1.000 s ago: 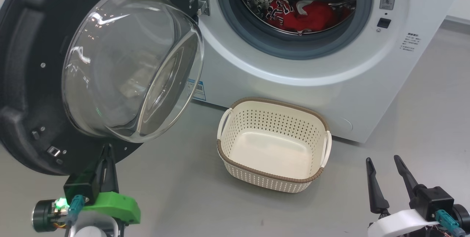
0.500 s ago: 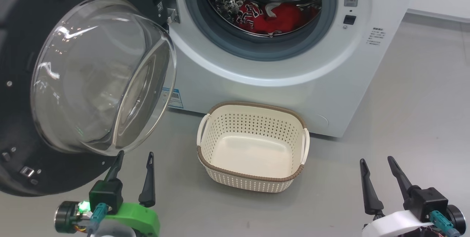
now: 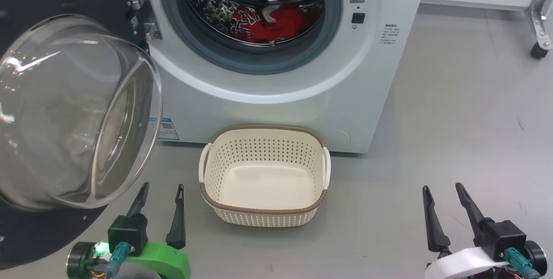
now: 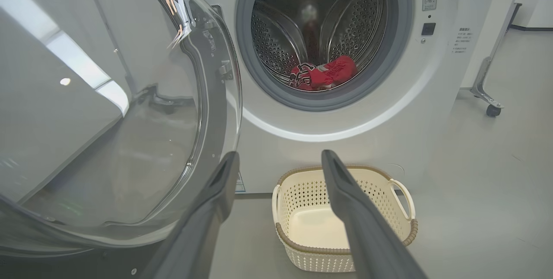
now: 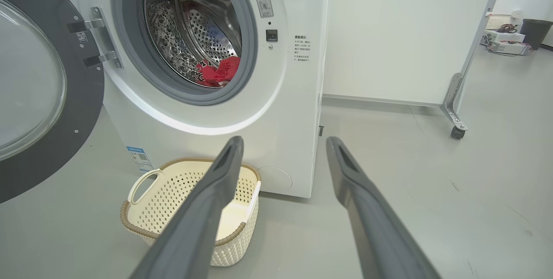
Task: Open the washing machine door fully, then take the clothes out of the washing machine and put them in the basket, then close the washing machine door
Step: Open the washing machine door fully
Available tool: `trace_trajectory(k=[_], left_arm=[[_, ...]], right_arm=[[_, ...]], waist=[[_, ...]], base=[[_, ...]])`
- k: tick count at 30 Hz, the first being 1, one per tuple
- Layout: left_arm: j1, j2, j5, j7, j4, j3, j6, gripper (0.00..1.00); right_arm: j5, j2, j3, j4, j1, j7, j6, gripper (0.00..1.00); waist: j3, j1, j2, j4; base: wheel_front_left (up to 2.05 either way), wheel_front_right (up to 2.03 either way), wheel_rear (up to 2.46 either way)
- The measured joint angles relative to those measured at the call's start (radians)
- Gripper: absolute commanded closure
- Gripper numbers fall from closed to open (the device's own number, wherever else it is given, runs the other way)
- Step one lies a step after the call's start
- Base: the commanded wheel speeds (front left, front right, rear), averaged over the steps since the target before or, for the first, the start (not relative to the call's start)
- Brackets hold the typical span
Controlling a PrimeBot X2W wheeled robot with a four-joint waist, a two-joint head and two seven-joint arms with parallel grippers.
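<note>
Reaching for the red jerseys from here, could clip the washing machine door with the left tool. Finds that door swung out left of the basket, with the glass bowl bulging just above that tool. Places the left tool, fingers apart and empty, just left of the basket's near corner. Places the right tool, likewise spread and empty, well to the basket's right. Locates the jerseys above and behind the basket, heaped low in the steel drum of the washing machine.

Needs a path up and over the basket to get there. Could shove the light basket along the floor if taken low, leaving the drop spot off target. Could also snag cloth on the grey gasket while dragging out, spilling a jersey short of the basket. May pinch only one layer of the bunched heap, judging by the folds.

Gives, in the head view, both tools at once and the whole bare bottom of the basket. Gives, in the left wrist view, a straight look down the drum to its back wall, and the door glass crowding in from the basket's left, closer than the head view suggests. Adds, in the right wrist view, the machine's flank, a white partition behind and right of the basket, and a castered stand leg farther right again.
</note>
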Motion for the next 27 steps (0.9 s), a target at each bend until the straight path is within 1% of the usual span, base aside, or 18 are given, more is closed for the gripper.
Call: trace_trajectory(k=[6,13,27], left_arm=[[0.007,0.000,0.000,0.014,-0.013,0.001,0.015,0.00],[0.015,0.000,0.000,0.032,-0.023,-0.009,0.021,0.00],[0.016,0.000,0.001,0.058,-0.040,-0.031,0.028,0.00]], right_arm=[[0.000,0.000,0.001,-0.001,0.000,0.000,0.001,0.00],[0.000,0.000,-0.015,-0.011,0.002,0.000,-0.001,0.00],[0.000,-0.001,-0.032,-0.019,0.009,0.000,-0.002,0.00]], waist=[[0.000,0.0000,0.0000,-0.056],[0.003,0.0000,0.0000,-0.106],[-0.001,0.0000,0.0000,-0.115]], base=[[0.00,0.00,0.00],[0.00,0.00,0.00],[0.00,0.00,0.00]])
